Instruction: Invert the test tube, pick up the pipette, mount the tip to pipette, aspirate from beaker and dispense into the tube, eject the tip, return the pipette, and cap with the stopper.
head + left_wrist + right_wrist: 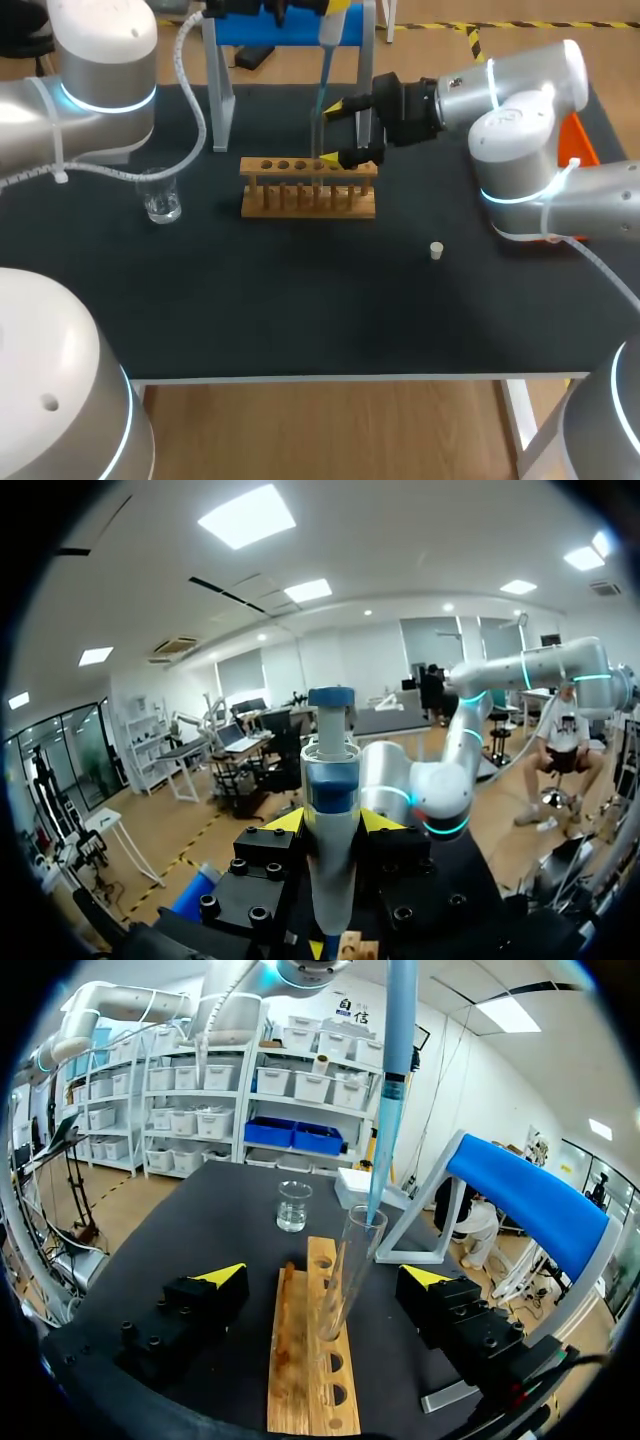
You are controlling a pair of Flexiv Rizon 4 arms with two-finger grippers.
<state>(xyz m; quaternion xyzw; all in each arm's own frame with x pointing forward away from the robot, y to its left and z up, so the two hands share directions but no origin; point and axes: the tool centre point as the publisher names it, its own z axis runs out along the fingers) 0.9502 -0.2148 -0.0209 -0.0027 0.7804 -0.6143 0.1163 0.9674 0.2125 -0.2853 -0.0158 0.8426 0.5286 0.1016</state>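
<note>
The left claw [332, 822] is clamped on the pipette [331, 770]. Its blue tip [378, 1160] reaches the mouth of the test tube [343, 1290], which stands in the wooden rack [308, 190] (near the far edge of the table [300, 320]). The right claw [325, 1276] gapes on either side of the tube without touching it. The beaker [160, 196] sits toward the left edge and the stopper [436, 250] toward the right.

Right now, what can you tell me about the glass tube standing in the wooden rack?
The tube is thin, clear glass, standing in a hole of the wooden rack, open end up, uncapped. The pipette points its tip into the tube's mouth. The right tool is open, its fingers either side, not touching it.
</note>
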